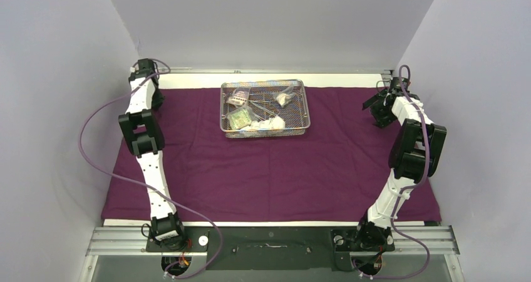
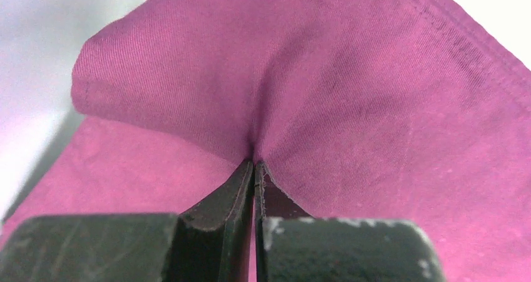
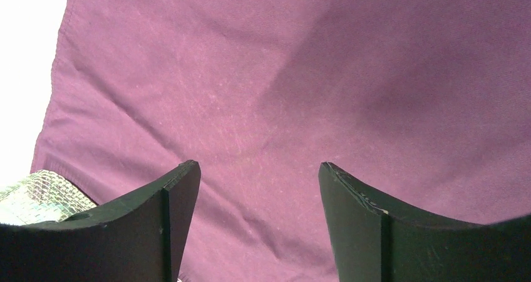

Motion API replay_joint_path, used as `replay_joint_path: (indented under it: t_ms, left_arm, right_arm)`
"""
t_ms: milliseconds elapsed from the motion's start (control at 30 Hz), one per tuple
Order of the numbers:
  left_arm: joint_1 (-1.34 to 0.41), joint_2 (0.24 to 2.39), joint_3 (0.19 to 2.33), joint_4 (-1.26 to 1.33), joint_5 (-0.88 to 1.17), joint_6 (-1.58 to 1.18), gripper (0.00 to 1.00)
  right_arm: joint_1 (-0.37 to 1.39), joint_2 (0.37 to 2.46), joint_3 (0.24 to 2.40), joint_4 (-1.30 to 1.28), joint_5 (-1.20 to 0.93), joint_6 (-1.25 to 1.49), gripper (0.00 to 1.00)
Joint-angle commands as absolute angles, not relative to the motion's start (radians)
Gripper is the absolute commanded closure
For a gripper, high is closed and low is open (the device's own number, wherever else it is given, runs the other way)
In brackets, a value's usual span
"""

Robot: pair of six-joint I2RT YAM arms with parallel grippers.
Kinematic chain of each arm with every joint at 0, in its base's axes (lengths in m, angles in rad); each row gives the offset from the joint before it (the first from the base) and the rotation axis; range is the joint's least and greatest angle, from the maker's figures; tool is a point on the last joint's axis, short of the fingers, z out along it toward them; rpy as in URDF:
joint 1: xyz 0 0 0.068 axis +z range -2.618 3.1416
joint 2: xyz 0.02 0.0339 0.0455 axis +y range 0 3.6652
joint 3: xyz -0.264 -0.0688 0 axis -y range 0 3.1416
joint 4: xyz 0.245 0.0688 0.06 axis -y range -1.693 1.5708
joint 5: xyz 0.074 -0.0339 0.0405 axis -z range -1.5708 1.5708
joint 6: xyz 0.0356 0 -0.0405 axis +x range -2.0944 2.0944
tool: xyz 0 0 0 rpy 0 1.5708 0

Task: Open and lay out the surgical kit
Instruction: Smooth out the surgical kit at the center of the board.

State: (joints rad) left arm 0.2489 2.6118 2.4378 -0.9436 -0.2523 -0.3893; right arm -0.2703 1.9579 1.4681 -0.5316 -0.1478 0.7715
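Note:
The dark purple cloth wrap (image 1: 269,169) lies spread flat over the table. The silver wire-mesh tray (image 1: 305,108) stands on it at the back centre, holding white gauze wads (image 1: 269,123), clear packets (image 1: 240,118) and thin steel tools. My left gripper (image 1: 154,100) is at the cloth's back left corner, shut on a pinched fold of the cloth (image 2: 253,153). My right gripper (image 1: 377,108) hovers over the cloth's back right part, open and empty (image 3: 258,169); a corner of the tray (image 3: 37,191) shows at its left.
Grey walls close in on the left, back and right. A white table strip (image 1: 188,80) runs behind the cloth. The arm bases sit on a metal rail (image 1: 269,239) at the near edge.

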Motion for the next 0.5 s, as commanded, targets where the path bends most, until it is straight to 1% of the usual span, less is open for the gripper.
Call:
replay_joint_path:
  t_ms: [0, 167, 333, 433, 467]
  left_arm:
    - [0.175, 2.425, 2.3, -0.789, -0.566, -0.229, 1.0]
    - [0.079, 2.347, 2.158, -0.591, -0.811, -0.063, 1.0]
    - [0.036, 2.393, 2.186, -0.559, -0.988, -0.02, 1.0]
    - [0.032, 2.416, 2.202, -0.581, -1.048, -0.021, 1.0]
    - [0.034, 2.428, 2.218, -0.61, -1.054, -0.03, 0.93]
  right_arm:
    - [-0.252, 1.92, 1.474, -0.51, -0.16, 0.787, 0.34]
    - [-0.25, 1.944, 1.501, -0.513, -0.184, 0.79, 0.35]
    - [-0.25, 1.96, 1.547, -0.531, -0.195, 0.78, 0.35]
    - [-0.25, 1.964, 1.555, -0.537, -0.196, 0.775, 0.35]
    - [-0.251, 1.964, 1.555, -0.536, -0.198, 0.774, 0.35]
